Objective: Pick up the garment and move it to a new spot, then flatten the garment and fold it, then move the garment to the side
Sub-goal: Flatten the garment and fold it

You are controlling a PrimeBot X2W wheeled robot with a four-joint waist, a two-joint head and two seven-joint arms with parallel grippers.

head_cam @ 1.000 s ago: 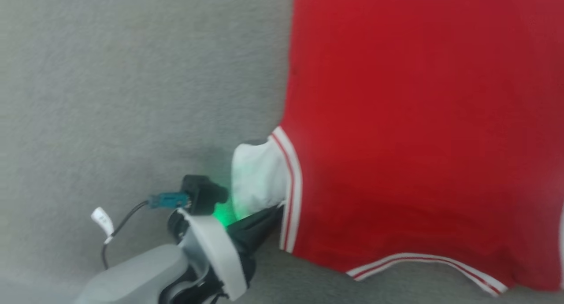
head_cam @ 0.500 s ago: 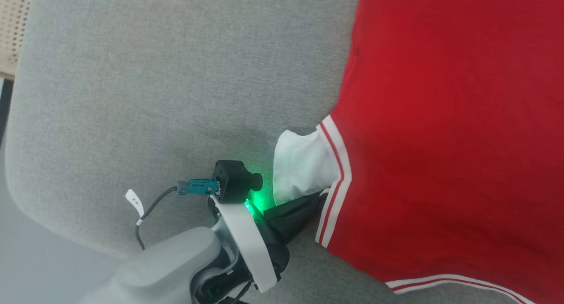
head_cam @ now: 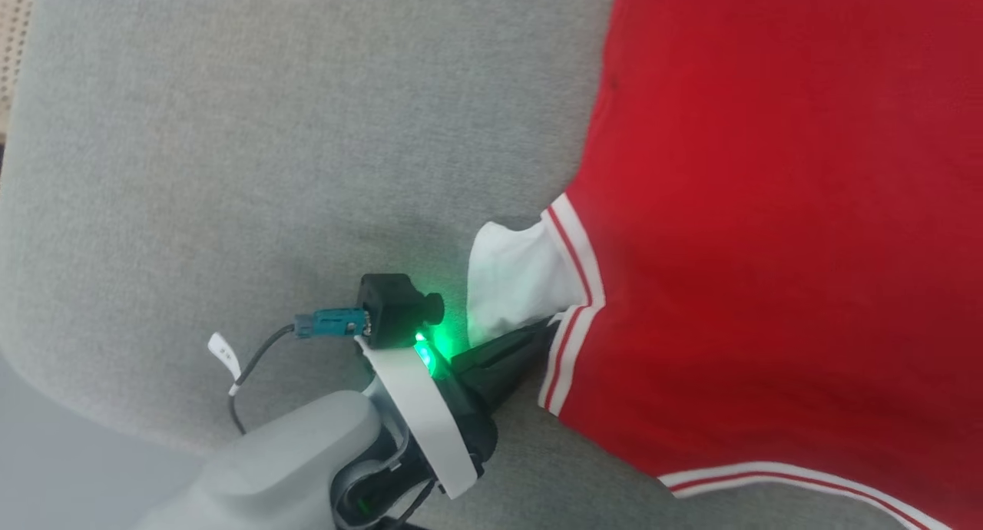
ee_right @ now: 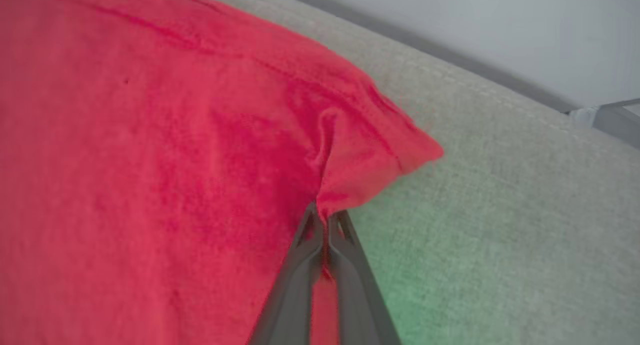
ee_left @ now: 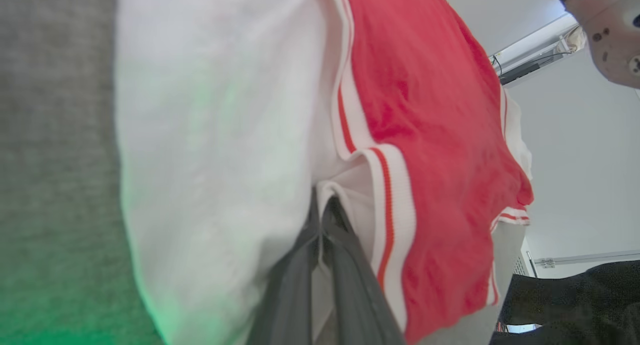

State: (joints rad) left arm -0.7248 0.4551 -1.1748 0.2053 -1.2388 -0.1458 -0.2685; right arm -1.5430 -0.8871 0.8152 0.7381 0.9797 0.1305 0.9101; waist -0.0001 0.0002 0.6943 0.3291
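While both my hands are pinched shut on cloth, the garment [head_cam: 768, 207] lies spread over a grey cushion [head_cam: 269, 169].

Left hand [head_cam: 549, 326]: the two long dark fingers are pressed flat together. A thin fold of white cloth is nipped between their tips, right where the white sleeve [head_cam: 514, 276] meets the striped trim [head_cam: 572, 307]. The sleeve is soft and rumpled, bunched into a rounded lump just to the left of the fingertips. The trim is a ribbed white band with a narrow red line, curving past the tips on their right. Beyond the trim is plain bright red fabric, thin and mostly smooth. From the left wrist, the hand [ee_left: 320, 205] shows the same pinch, with the red panel [ee_left: 425, 135] rippling gently away from the tips.

Right hand [ee_right: 322, 210]: the fingers are closed tight on the garment's red edge [ee_right: 150, 160]. The cloth puckers into a short raised ridge straight above the tips. A pointed corner of the fabric pokes out just past them to the right, onto the cushion.

The cushion is coarse, felt-like weave with a rounded corner behind my left wrist. A green glow [head_cam: 422, 353] near the base of the left fingers tints the sleeve and the weave. A black camera block [head_cam: 392, 311] sits on that wrist, with a teal plug [head_cam: 330, 324] and a thin dark cable running back from it.
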